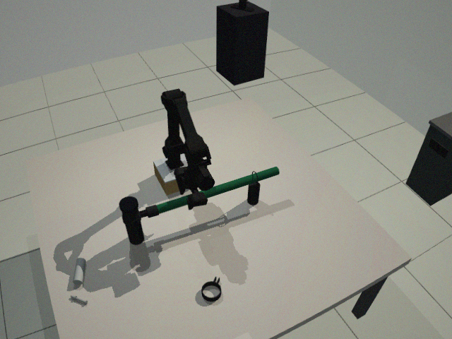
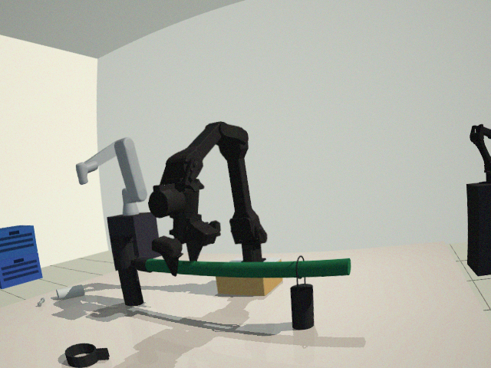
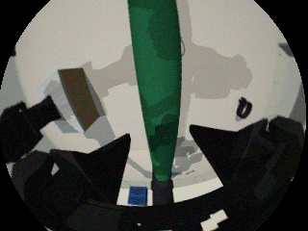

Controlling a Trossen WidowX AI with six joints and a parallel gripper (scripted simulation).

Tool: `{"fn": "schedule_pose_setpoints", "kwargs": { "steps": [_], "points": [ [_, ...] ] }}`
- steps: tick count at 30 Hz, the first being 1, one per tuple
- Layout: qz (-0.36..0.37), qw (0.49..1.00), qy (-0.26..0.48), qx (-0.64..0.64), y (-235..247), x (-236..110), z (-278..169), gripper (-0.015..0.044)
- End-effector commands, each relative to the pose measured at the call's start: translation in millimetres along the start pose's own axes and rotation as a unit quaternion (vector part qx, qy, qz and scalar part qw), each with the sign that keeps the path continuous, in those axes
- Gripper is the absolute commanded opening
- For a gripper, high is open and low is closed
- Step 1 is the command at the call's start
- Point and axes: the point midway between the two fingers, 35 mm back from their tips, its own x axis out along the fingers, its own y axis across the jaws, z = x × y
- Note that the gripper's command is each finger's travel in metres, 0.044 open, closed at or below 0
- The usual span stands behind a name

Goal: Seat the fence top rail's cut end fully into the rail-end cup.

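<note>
The green top rail (image 1: 233, 185) (image 2: 253, 268) (image 3: 154, 58) lies level, passing through the thin loop cap on the small black post (image 1: 253, 193) (image 2: 301, 305). Its left end meets the dark rail-end cup (image 1: 147, 212) (image 2: 139, 264) (image 3: 162, 191), which hangs high on the big black post (image 1: 133, 226) (image 2: 130, 283), just under the post cap (image 1: 128, 203). How deep the end sits in the cup is hidden. My gripper (image 1: 192, 195) (image 2: 183, 261) (image 3: 161, 133) is open. Its fingers straddle the rail near the cup, and the wrist view shows a small gap on each side.
A tan block (image 1: 164, 181) (image 2: 245, 286) sits under the arm's base behind the rail. A spare black band ring (image 1: 211, 291) (image 2: 83, 352), a silver tube (image 1: 78, 270) (image 2: 71, 292) and a small bolt (image 1: 78, 300) (image 2: 40, 302) lie on the table in front. A black pedestal (image 1: 241, 44) stands off the table.
</note>
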Motion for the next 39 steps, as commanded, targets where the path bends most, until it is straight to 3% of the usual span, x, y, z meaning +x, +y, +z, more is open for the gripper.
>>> {"fn": "schedule_pose_setpoints", "kwargs": {
  "steps": [1, 9, 17, 39],
  "points": [
    [-0.006, 1.0, -0.002, 0.002, 0.4, -23.9, 12.6, 0.044],
    [-0.006, 1.0, 0.0, -0.002, 0.1, -28.6, 14.6, 0.044],
    [-0.006, 1.0, 0.0, -0.002, 5.4, -75.8, 14.3, 0.044],
    [-0.006, 1.0, 0.0, -0.002, 5.4, -75.8, 14.3, 0.044]
  ]
}}
